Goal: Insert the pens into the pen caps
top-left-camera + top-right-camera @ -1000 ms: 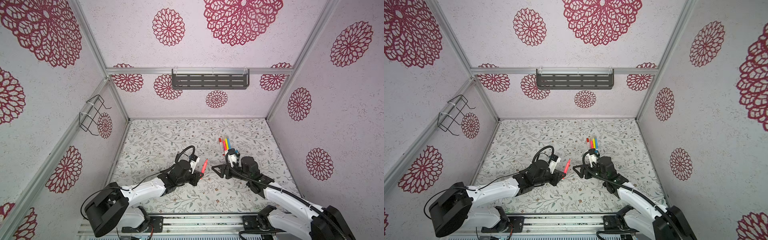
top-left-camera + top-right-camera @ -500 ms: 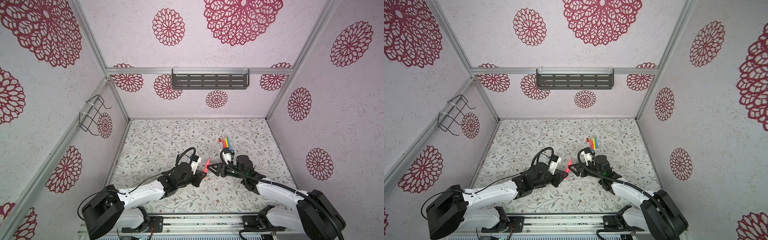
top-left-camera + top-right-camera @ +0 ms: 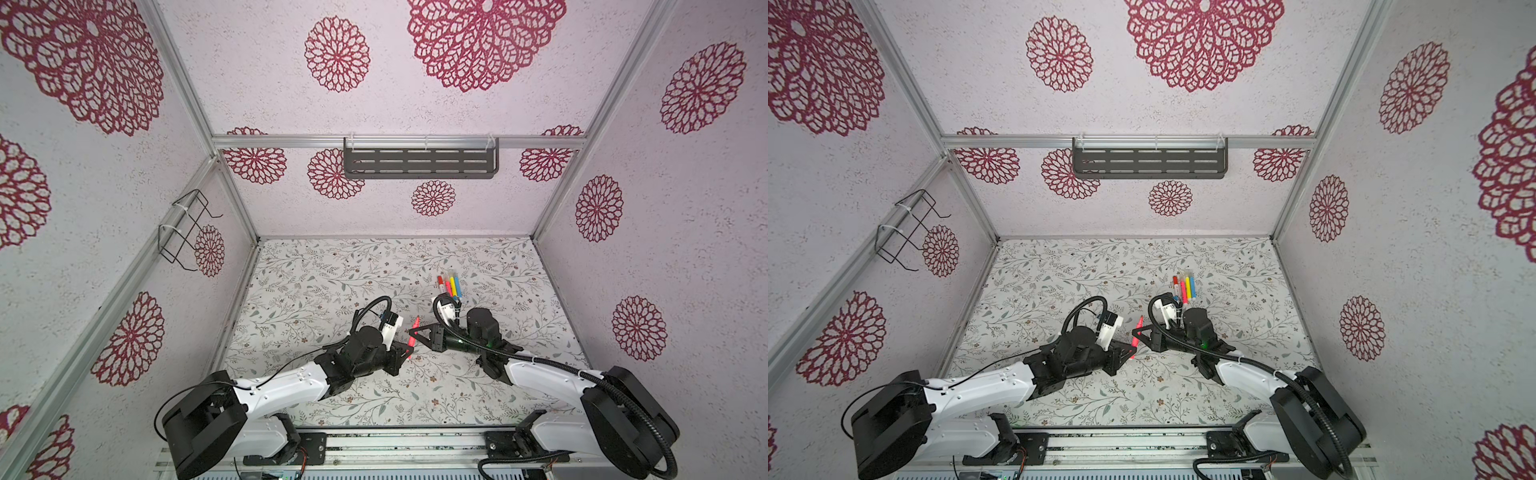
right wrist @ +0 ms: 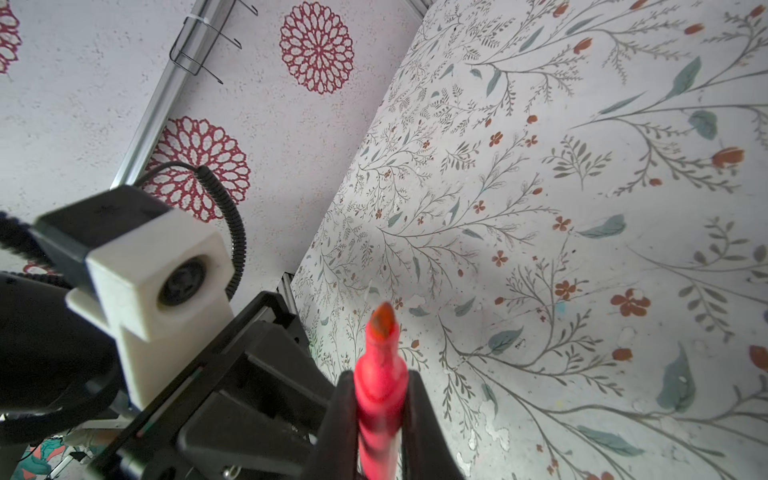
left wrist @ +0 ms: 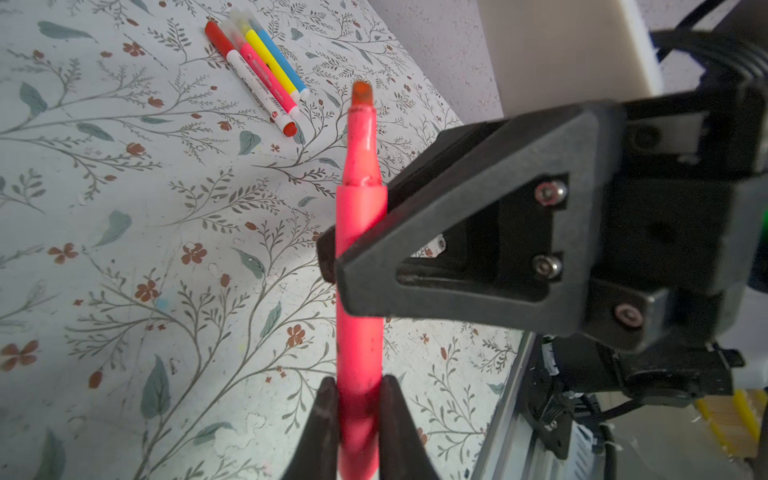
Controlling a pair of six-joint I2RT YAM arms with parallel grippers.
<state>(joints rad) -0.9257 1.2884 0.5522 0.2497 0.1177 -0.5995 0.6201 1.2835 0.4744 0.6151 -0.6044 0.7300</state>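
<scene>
1. Change: the right gripper [image 3: 412,332], black with triangular plastic fingers, stood apart with its jaws wide a second ago. It has now crossed to the slim bright pink marker pen [image 3: 413,338] and clamped on the barrel
2. Left gripper [image 5: 359,411], same black pattern: its fingers [image 5: 326,415] press both sides of the pen's tail end, grasping it. The pen is thus held at two places, clear of the floral-printed tabletop [image 3: 332,282] and above its middle
3. Meaning: this reads as a hand-over or regrip. The nib is bare and no loose cap shows, so capping of this pen is not begun
4. Orientation: the long axis runs from the near edge to the far edge, with the orange-stained chisel nib [image 5: 361,93] toward the far edge and the tail toward the near edge
5. Other stock: four short marker pens [image 3: 449,286] in red-and-white, pink, yellow and blue lie side by side, touching, between the tabletop's middle and its far edge, rightward. One wears a red plastic cap [image 5: 214,33], and the others appear capped too
</scene>
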